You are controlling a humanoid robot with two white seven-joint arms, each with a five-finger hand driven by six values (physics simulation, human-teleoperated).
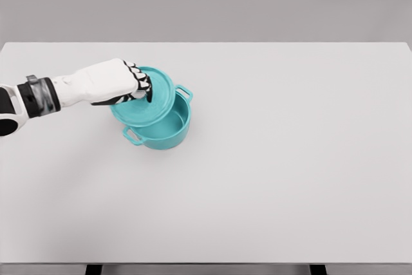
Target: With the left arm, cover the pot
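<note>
Teal round pot [166,130] with two side handles, standing left of centre on white surface [290,159], half covered by matching teal disc lid [151,104] gripped at its knob in left hand [125,83], tilted and offset up-left; next called for: shifting toward centre, levelling, lowering.
</note>
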